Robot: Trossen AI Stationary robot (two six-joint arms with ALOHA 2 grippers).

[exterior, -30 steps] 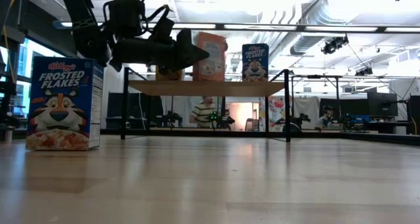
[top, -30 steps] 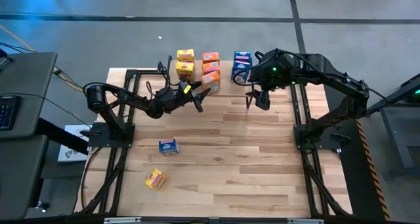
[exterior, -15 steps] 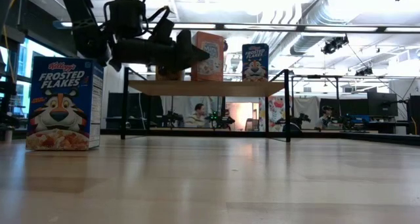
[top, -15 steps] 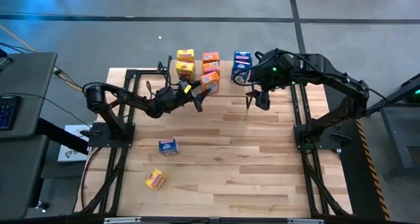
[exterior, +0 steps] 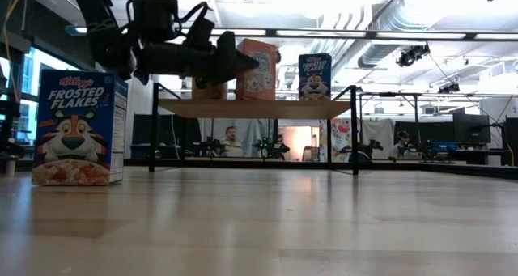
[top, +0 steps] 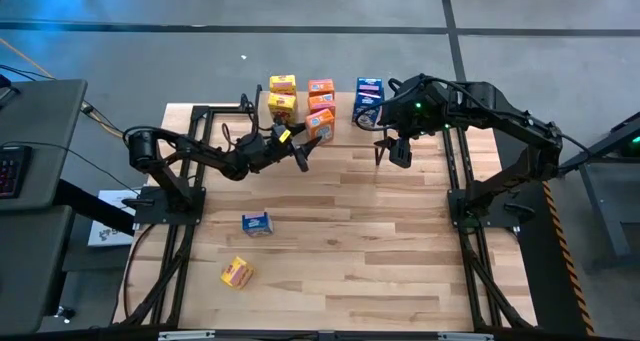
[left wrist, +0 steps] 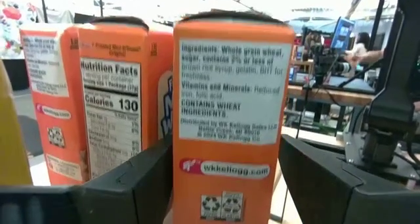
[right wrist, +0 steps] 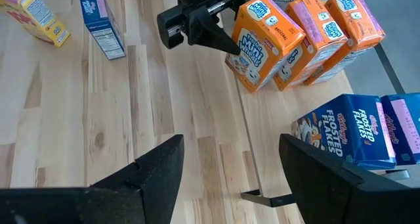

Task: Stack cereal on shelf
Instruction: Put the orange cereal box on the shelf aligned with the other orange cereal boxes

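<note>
While three orange cereal boxes [top: 321, 106] stand in a row on the shelf [top: 340, 112] at 12 o'clock, the left gripper [top: 302, 154] has its fingers spread around the front one, looks like not squeezing. Right gripper [top: 398, 153] hangs at 1 o'clock, fingers apart, nothing in them. One blue box [top: 256, 222] and one yellow box [top: 236, 272] sit on the surface around 7 o'clock.

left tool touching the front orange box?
Apart. Left wrist view: front orange box stands between the left tool fingers, gap visible each side.
</note>
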